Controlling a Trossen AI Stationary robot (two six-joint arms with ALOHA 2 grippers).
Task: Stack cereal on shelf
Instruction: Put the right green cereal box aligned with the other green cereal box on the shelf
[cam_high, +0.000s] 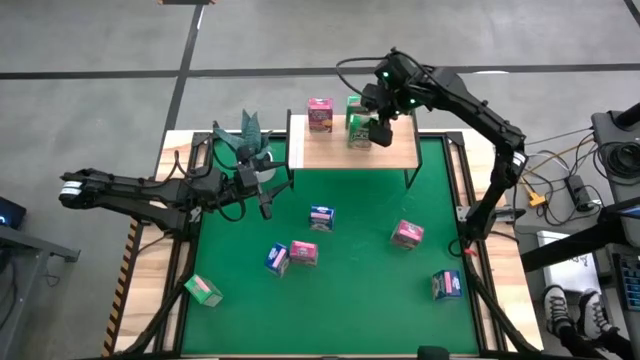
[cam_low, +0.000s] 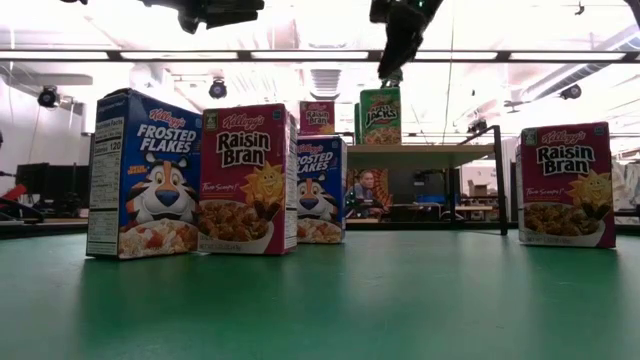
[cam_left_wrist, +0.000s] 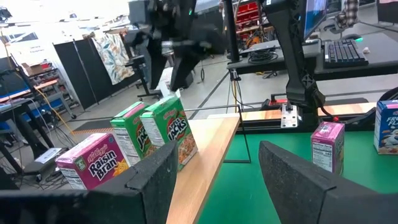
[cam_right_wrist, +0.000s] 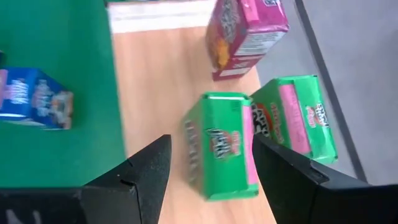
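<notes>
The pale wooden shelf (cam_high: 392, 153) stands at the mat's far edge. On it stand a pink carton (cam_high: 320, 113) and two green cartons (cam_high: 353, 107) (cam_high: 358, 136), all upright on their bases. My right gripper (cam_high: 380, 128) (cam_right_wrist: 211, 171) hovers open just above the nearer green carton (cam_right_wrist: 221, 149), one finger on either side and clear of it. My left gripper (cam_high: 262, 195) (cam_left_wrist: 217, 177) waits open over the mat's left part. Loose on the green mat are three blue cartons (cam_high: 321, 217) (cam_high: 277, 259) (cam_high: 447, 284), two pink ones (cam_high: 303, 253) (cam_high: 406, 234) and a green one (cam_high: 203, 291).
The shelf's right end (cam_high: 400, 140) is bare wood. A teal plant-like ornament (cam_high: 245, 140) sits at the table's far left corner behind the left arm. Cables and gear (cam_high: 570, 185) lie off the table's right side. In the low view the cartons (cam_low: 248, 180) (cam_low: 565, 185) stand before the shelf (cam_low: 420, 150).
</notes>
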